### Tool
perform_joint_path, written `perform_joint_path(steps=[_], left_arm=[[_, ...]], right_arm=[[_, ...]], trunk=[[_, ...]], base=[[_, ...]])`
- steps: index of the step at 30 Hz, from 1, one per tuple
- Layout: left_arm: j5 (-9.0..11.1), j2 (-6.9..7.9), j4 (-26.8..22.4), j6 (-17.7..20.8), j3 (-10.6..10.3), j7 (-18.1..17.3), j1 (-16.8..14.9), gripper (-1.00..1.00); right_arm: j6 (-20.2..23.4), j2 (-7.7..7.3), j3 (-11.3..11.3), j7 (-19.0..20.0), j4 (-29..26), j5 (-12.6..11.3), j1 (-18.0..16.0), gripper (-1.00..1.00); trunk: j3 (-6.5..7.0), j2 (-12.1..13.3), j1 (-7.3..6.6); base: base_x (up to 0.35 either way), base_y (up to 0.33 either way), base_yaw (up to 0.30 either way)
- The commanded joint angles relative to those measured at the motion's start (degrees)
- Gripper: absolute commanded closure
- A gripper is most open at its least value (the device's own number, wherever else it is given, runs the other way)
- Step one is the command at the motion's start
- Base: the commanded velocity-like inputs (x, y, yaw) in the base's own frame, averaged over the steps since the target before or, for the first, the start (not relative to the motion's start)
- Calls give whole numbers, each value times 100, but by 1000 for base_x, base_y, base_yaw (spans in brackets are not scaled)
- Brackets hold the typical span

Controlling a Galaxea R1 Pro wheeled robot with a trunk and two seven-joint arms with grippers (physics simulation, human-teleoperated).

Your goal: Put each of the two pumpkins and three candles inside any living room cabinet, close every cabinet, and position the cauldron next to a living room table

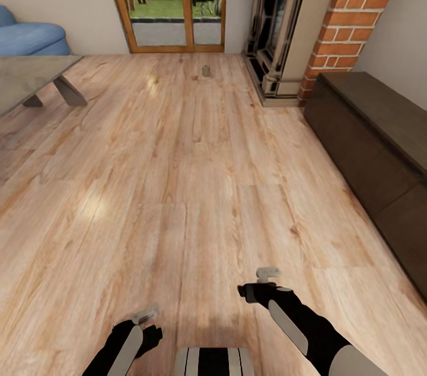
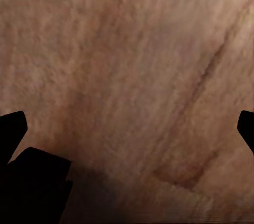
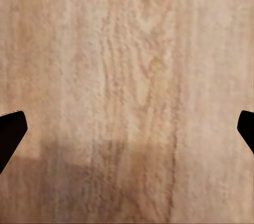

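I hold both arms low over the wooden floor [image 1: 178, 186] while driving, so nothing gets knocked. My left hand [image 1: 145, 315] and right hand [image 1: 268, 273] each have fingers spread, holding nothing; the wrist views look down at bare planks between them. One small candle [image 1: 206, 71] stands on the floor far ahead of both hands, near the glass door [image 1: 178, 2]. The dark cabinet [image 1: 379, 145] runs along the wall beyond my right hand, fronts closed. The coffee table [image 1: 29, 76] sits well off past my left hand.

Table [image 1: 29, 76] far left, cabinet [image 1: 379, 145] right, candle [image 1: 206, 71] ahead between
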Motion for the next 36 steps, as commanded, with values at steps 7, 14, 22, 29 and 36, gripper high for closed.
perform_joint_path(steps=[7,14,22,29,36], left_arm=[[32,21,679,-584,-14,62,-3,-100],[63,585,957,-883,1,64,-30,-100],[75,807,895,-1108,118,60,-66,-100],[84,758,956,-1403,129,67,-57,-100],[85,662,950,-1410,135,70,-49,-100]], right_arm=[[-231,-8,36,-42,303,-52,-3,-100],[-357,-13,38,-32,435,-51,-4,-100],[-362,-9,39,-32,436,-45,-4,-100],[-362,-13,38,-32,438,-43,-2,-100],[-352,-9,44,-21,426,-46,-3,-100]], trunk=[[-47,-2,-1],[-90,-2,-1],[-139,-2,-1],[-182,-2,-1],[-114,5,-14]], base=[[0,0,236],[0,0,236],[0,0,235],[0,0,235],[0,0,235]])
